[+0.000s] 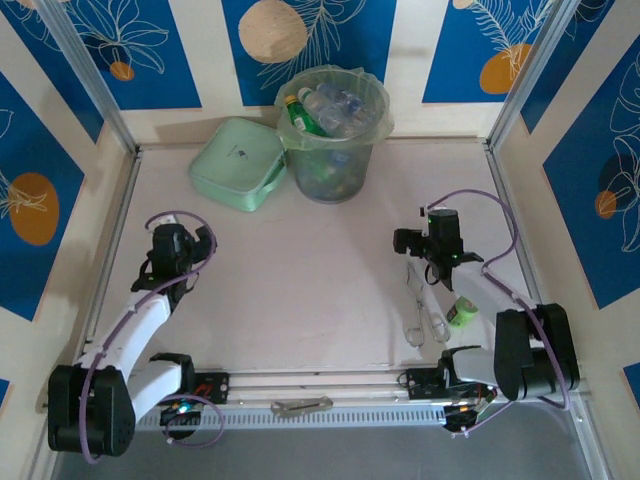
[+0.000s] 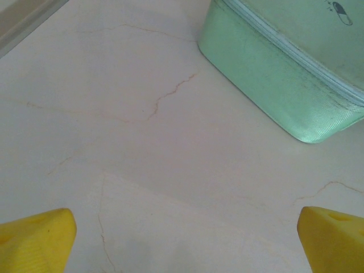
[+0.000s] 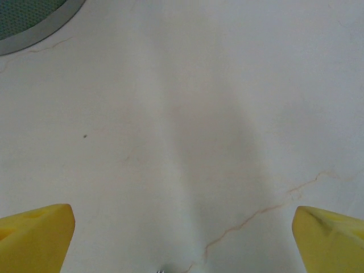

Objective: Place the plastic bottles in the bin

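The bin (image 1: 331,150), a tall translucent pale-green bucket with a thin bag liner, stands at the back middle of the table. Several plastic bottles (image 1: 326,108) lie inside it, clear ones with blue labels and a green one. My left gripper (image 1: 183,235) hovers over bare table at the left, open, with nothing between its yellow fingertips (image 2: 40,239). My right gripper (image 1: 428,240) is at the right, also open and empty over bare tabletop (image 3: 182,142). A curved edge of the bin's base (image 3: 34,28) shows in the right wrist view's top left corner.
A pale-green rounded-square zippered case lies left of the bin, and its side (image 2: 273,85) is ahead and to the right of my left gripper. Metal tongs (image 1: 421,308) and a stubby lime-green item (image 1: 462,313) lie near the right arm. A metal tool (image 1: 300,405) rests on the front rail.
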